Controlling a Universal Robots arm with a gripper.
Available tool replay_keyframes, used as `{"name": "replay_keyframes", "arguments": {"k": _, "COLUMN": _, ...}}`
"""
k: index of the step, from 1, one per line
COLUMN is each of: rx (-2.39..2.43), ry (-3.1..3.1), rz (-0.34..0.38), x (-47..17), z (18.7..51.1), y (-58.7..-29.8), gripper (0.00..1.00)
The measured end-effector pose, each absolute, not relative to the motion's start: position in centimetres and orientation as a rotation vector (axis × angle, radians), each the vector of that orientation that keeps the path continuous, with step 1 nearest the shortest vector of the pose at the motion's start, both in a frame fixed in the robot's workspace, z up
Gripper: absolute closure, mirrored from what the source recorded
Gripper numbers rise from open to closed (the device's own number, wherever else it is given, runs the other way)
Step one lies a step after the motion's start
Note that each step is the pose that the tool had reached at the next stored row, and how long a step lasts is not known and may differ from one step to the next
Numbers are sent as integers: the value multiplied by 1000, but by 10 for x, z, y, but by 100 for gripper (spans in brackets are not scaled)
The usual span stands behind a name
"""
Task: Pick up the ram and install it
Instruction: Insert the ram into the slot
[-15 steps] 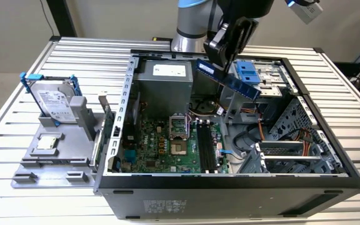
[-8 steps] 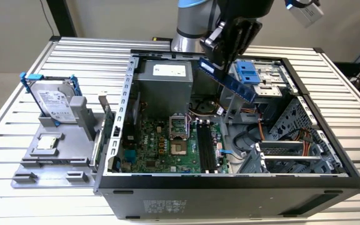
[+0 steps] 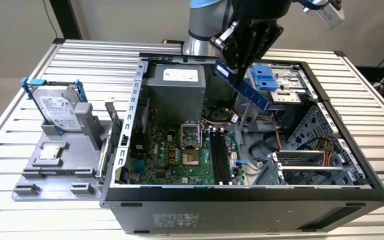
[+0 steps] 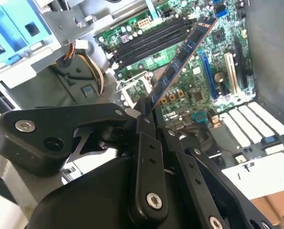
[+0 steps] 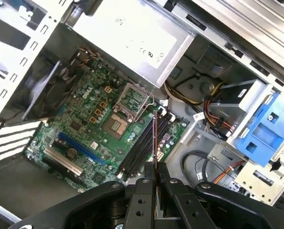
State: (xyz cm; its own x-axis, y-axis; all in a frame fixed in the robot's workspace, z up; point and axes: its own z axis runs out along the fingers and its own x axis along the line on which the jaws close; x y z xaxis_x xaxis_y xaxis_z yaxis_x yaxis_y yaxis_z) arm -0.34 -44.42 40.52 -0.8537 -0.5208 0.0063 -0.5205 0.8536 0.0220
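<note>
Your end effector is clamped on the upper end of the ram. The ram hangs tilted in the air over the open computer case, roughly above the black memory slots on the green motherboard. Judge it light, stiff and thin, yet fragile: grip the board's edges, not its chips or contacts. A hard drive stands well apart on the desk.

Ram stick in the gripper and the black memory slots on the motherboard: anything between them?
Nothing: in the first wrist view the dark blue ram stick, clamped in the black gripper, hangs over the black memory slots with open air between.
</note>
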Motion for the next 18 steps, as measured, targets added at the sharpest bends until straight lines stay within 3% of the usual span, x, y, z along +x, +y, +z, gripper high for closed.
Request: {"name": "replay_keyframes", "arguments": {"k": 18, "rx": 389, "ry": -3108, "rz": -33, "x": -3, "z": 405, "y": -444, "gripper": 100}}
